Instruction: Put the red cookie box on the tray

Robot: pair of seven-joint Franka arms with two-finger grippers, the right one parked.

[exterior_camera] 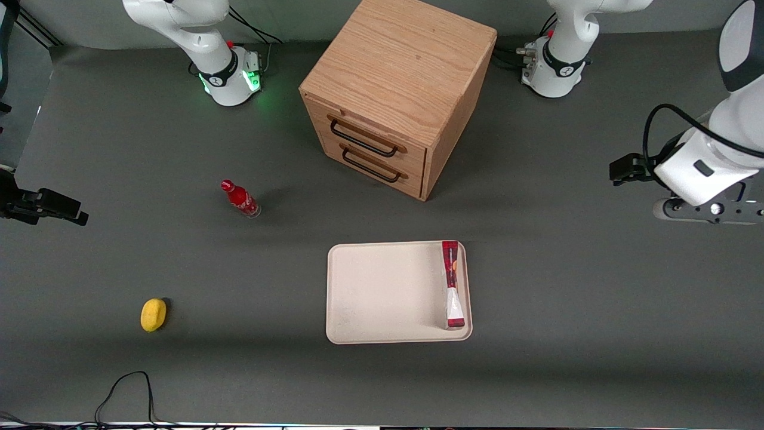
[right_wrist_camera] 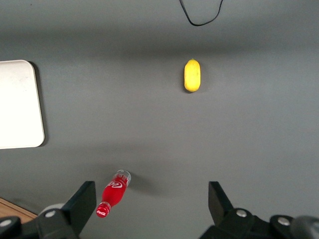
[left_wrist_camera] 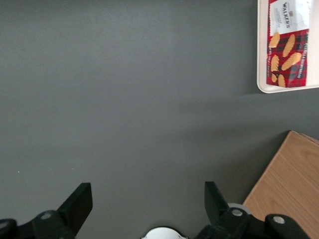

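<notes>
A dark grey table (exterior_camera: 567, 334) carries the tray (exterior_camera: 382, 292), and the red cookie box (exterior_camera: 452, 284) stands on its long edge in it along the short rim nearest the working arm. The gripper (left_wrist_camera: 148, 199) hangs above bare table toward that arm's end, well apart from the tray, fingers (left_wrist_camera: 79, 201) spread wide and holding nothing, near the wooden drawer cabinet (exterior_camera: 394, 89)

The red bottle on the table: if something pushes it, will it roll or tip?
The red bottle looks tall and narrow, so it would probably tip easily, then roll, being round. The tool, open, hangs over bare table, far from it.
</notes>
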